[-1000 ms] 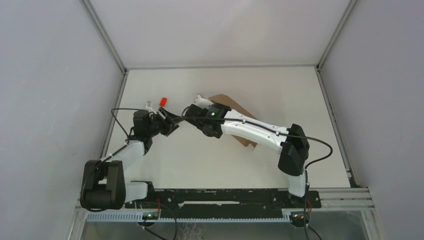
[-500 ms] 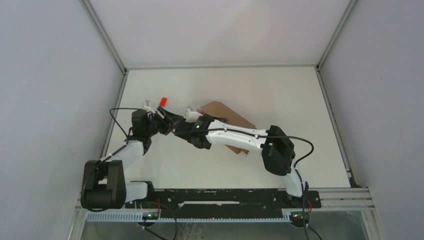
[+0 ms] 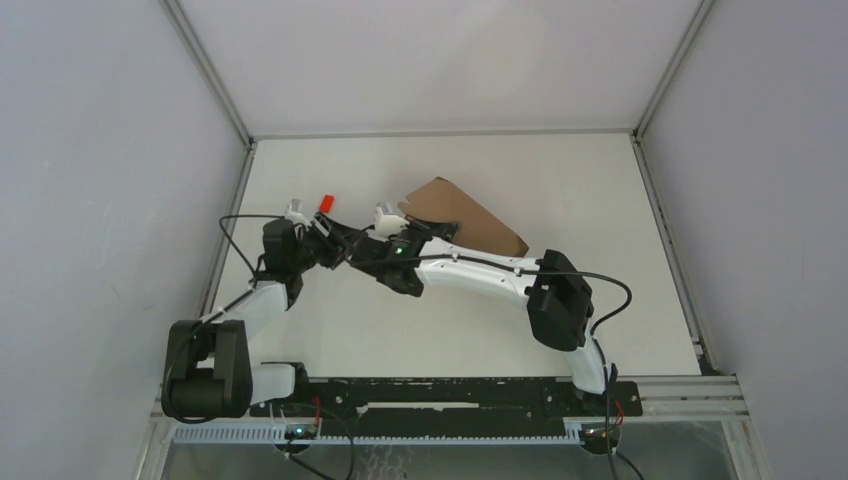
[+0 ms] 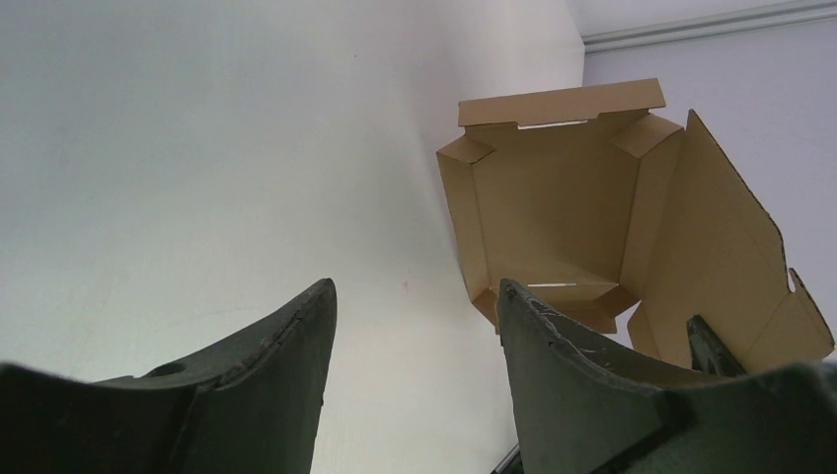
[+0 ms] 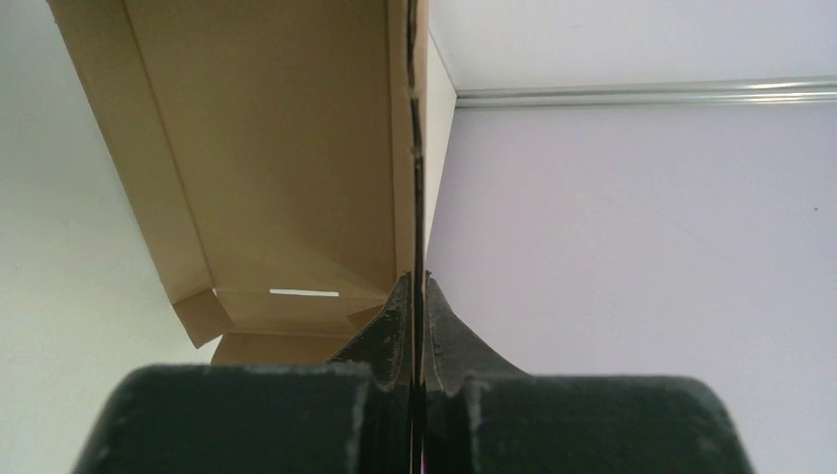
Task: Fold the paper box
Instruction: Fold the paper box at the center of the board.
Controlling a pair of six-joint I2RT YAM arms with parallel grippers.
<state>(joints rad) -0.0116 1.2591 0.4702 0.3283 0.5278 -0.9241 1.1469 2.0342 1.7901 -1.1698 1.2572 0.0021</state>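
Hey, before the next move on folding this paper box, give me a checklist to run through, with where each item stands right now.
1. Right claw grip on the paper box: ok, shut on the edge of an upright panel.
2. Left claw free to help: ok, open, nothing between its fingers.
3. Side walls raised: ok, they appear folded up around the base in the left wrist view.
4. Red block away from the box: ok, it lies apart from it, near the left claw.
5. Clearance between the two wrists: cannot tell, they look crowded from above.
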